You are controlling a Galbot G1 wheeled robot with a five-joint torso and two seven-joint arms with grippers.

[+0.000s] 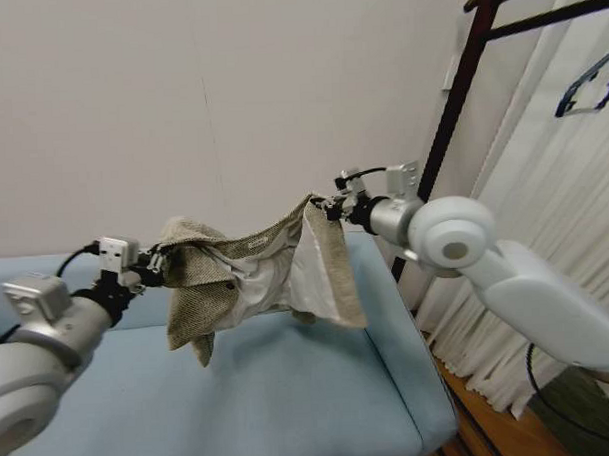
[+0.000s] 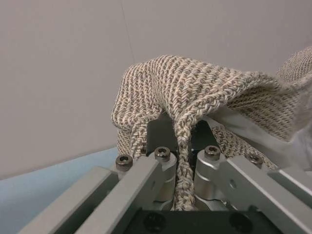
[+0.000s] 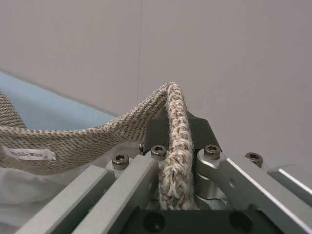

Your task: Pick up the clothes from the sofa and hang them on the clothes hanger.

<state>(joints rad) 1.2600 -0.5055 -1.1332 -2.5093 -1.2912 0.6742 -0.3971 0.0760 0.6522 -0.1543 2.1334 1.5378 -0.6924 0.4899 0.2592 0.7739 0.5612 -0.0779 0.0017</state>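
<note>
A beige tweed jacket (image 1: pixel 248 275) with a white lining hangs in the air above the light blue sofa (image 1: pixel 240 390), stretched between my two grippers. My left gripper (image 1: pixel 158 261) is shut on one shoulder of the jacket (image 2: pixel 195 97); the woven edge runs between its fingers (image 2: pixel 163 161). My right gripper (image 1: pixel 331 206) is shut on the other shoulder, where the thick knit edge (image 3: pixel 175 146) is pinched between the fingers (image 3: pixel 207 153). A white label (image 3: pixel 30 154) shows inside the collar. The dark clothes rack (image 1: pixel 460 92) stands to the right, behind my right arm.
A plain wall is behind the sofa. White curtains (image 1: pixel 564 199) hang at the right, with a dark hanger (image 1: pixel 590 88) in front of them. Wooden floor (image 1: pixel 491 422) shows beside the sofa's right end.
</note>
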